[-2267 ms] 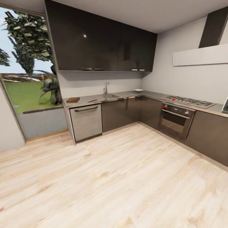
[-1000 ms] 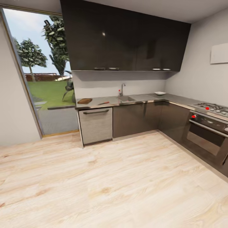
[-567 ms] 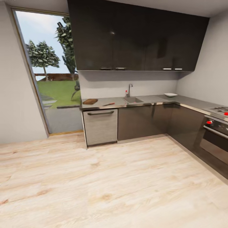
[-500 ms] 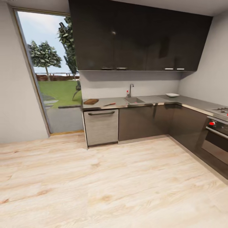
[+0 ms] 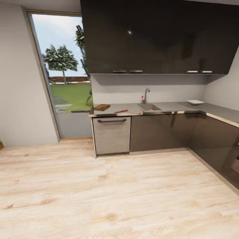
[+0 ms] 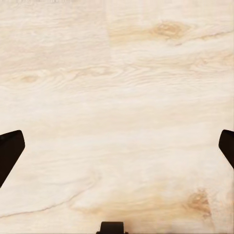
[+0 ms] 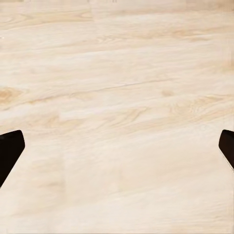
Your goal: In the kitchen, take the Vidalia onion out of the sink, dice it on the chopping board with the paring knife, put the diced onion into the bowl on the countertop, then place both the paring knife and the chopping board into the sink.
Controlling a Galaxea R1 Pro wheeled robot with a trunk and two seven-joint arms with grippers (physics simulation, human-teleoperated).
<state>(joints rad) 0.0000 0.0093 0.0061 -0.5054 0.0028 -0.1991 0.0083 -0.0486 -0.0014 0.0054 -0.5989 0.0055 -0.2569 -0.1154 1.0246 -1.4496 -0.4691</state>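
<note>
Left gripper (image 6: 117, 146): dark fingertips (image 6: 9, 151) sit at the two opposite edges of the left wrist view, spread wide with nothing between them, over the pale wood-plank floor (image 6: 117, 87).
Right gripper (image 7: 117, 146): dark fingertips (image 7: 9, 151) likewise far apart at the view's edges, holding nothing, above the same pale floor.
Countertop: a grey L-shaped stone countertop (image 5: 172, 107) runs along the far wall and turns down the right side, above dark cabinet doors.
Chopping board: a small brown wooden chopping board (image 5: 101, 107) lies flat near the counter's left end, by the window.
Paring knife: a red-handled paring knife (image 5: 121, 111) lies on the counter between the board and the sink, apart from both.
Sink: a recessed steel sink (image 5: 149, 107) with a slim chrome tap (image 5: 145, 95) behind it; its inside is too far off to make out, so the onion cannot be seen.
Bowl: a shallow white bowl (image 5: 195, 102) stands on the counter near the corner, well to the right of the sink.
Below counter: a brushed-steel dishwasher front (image 5: 112, 134) under the board and knife.
</note>
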